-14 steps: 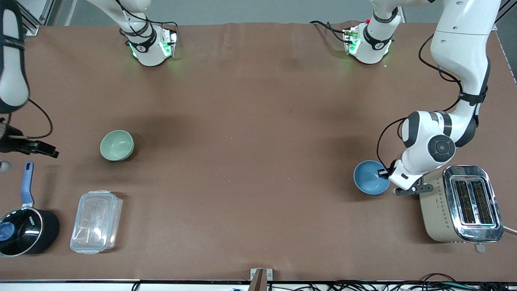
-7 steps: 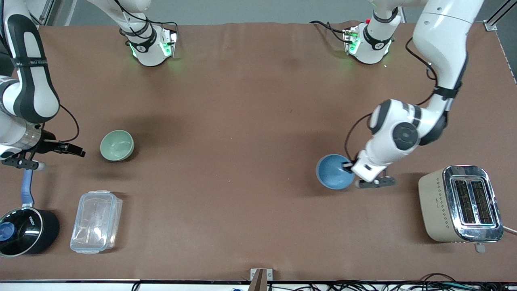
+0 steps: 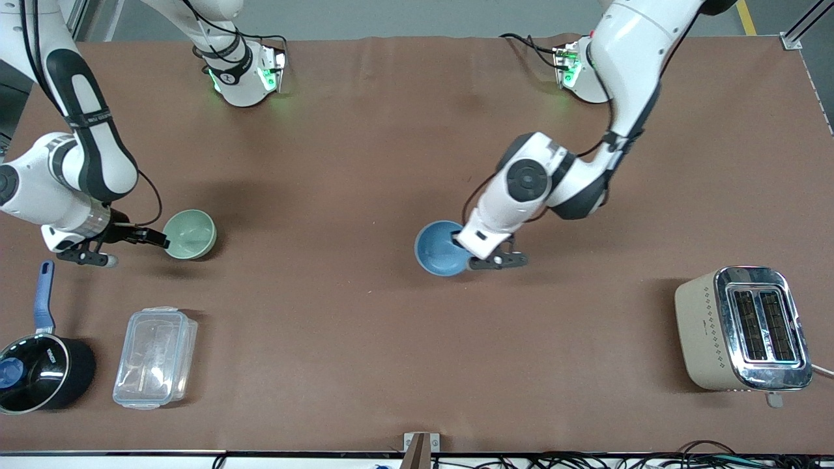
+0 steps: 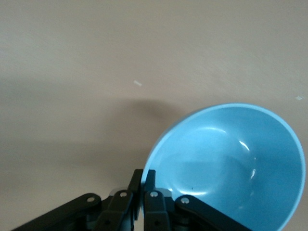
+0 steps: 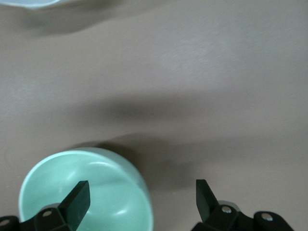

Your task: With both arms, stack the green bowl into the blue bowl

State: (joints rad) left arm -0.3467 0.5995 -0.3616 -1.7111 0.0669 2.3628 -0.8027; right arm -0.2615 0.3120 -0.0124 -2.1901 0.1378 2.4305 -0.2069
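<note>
The green bowl [image 3: 189,234] stands upright on the brown table toward the right arm's end. My right gripper [image 3: 156,240] is open at its rim. In the right wrist view one fingertip [image 5: 79,195] is over the green bowl's [image 5: 96,192] inside and the other is outside, so my right gripper [image 5: 142,197] straddles the rim. My left gripper [image 3: 464,242] is shut on the rim of the blue bowl [image 3: 440,251] and holds it tilted over the middle of the table. In the left wrist view my left gripper [image 4: 144,180] pinches the blue bowl's [image 4: 231,159] edge.
A black saucepan with a blue handle [image 3: 39,371] and a clear plastic container [image 3: 155,357] lie nearer to the camera than the green bowl. A beige toaster [image 3: 743,329] stands at the left arm's end.
My left arm has carried the blue bowl from beside the toaster to over the table's middle. My right gripper has moved down to the green bowl's rim.
</note>
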